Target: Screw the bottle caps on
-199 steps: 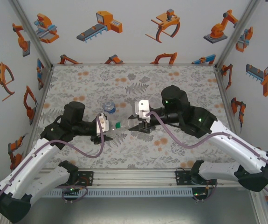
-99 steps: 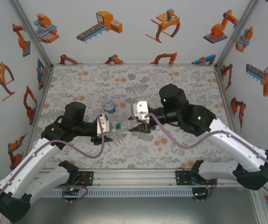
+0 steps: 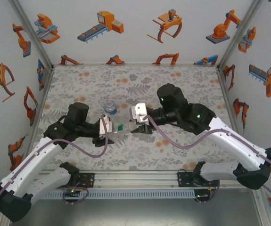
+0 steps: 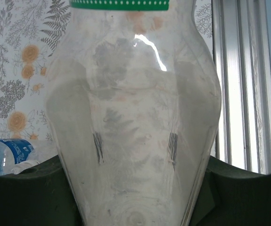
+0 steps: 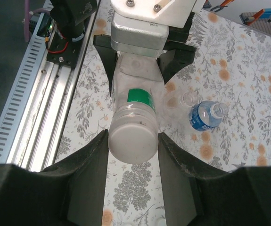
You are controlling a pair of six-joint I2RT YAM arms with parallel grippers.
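Note:
A clear bottle with a green label (image 3: 120, 127) hangs tilted well above the table, held between both grippers. My left gripper (image 3: 111, 129) is shut on its tapering end, where the clear body (image 4: 135, 117) hides the fingertips. My right gripper (image 5: 133, 141) is shut on the wide flat end (image 5: 132, 143), with a dark finger (image 5: 90, 174) pressed against each side. The blue-label bottle (image 3: 109, 107) stands on the table just behind; its mouth (image 5: 218, 108) is open. I can make out a wide white cap on the green-label bottle's end at my right gripper.
A small clear round thing (image 5: 189, 99) sits beside the blue-label bottle (image 5: 202, 117). The metal rail (image 3: 135, 179) with the arm bases runs along the near edge of the floral table (image 3: 187, 84). Printed walls close off the left, right and back.
My right wrist has shifted a little to the left, toward the left gripper. Both grippers have stayed shut on the green-label bottle, and the blue-label bottle has not moved.

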